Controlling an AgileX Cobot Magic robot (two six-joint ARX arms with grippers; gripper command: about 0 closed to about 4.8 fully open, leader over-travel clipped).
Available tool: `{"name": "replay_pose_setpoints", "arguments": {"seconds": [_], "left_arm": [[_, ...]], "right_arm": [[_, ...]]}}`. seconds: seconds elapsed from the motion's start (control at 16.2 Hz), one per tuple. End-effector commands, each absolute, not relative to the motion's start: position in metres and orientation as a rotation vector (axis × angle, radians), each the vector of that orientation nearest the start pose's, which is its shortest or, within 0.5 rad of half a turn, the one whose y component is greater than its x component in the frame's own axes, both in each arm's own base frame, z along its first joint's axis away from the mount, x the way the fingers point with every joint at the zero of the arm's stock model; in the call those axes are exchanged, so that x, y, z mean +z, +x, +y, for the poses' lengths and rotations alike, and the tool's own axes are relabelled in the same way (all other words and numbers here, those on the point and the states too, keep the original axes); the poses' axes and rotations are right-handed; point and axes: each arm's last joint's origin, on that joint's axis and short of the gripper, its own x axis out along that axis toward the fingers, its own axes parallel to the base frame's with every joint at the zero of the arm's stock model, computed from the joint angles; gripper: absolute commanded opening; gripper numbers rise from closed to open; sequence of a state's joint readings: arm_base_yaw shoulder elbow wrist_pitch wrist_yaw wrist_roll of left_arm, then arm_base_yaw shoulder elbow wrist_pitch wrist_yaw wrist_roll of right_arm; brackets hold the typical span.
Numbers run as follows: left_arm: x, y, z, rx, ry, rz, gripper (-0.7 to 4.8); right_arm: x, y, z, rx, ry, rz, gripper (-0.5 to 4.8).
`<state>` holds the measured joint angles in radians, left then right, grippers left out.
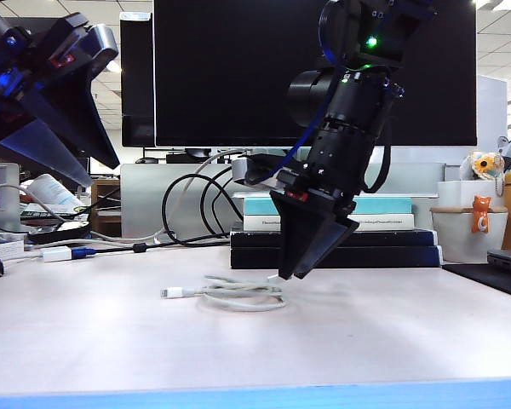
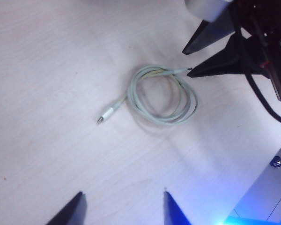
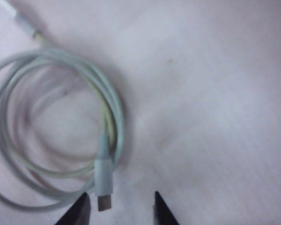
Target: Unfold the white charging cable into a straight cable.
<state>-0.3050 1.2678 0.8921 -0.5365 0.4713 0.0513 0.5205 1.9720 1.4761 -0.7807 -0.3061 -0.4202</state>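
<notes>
Right gripper point(image 3: 119, 208) spread, low over coiled white charging cable point(image 2: 161, 96), one plug between its jaws; left gripper point(image 2: 124, 208) spread, raised apart.

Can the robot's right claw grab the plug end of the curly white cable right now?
Probably yes. The right gripper hangs open just above the coiled white charging cable, its plug tip between the fingertips.
</notes>
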Motion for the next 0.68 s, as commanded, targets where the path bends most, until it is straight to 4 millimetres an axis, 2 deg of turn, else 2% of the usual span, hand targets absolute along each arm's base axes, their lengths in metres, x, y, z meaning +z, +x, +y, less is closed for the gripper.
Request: {"name": "replay_pose_setpoints", "arguments": {"seconds": [0.06,0.68], "left_arm": [[0.2496,0.2335,-0.0876,-0.754,-0.034,0.896,2.2],[0.2504,0.2338,-0.0882,-0.772,-0.042,0.886,2.2]], "right_arm": [[0.1937,0.3383,0.205,0.981,-0.486,1.124,1.76],[0.1943,0.3386,0.2077,0.99,-0.463,1.111,1.65]]}}
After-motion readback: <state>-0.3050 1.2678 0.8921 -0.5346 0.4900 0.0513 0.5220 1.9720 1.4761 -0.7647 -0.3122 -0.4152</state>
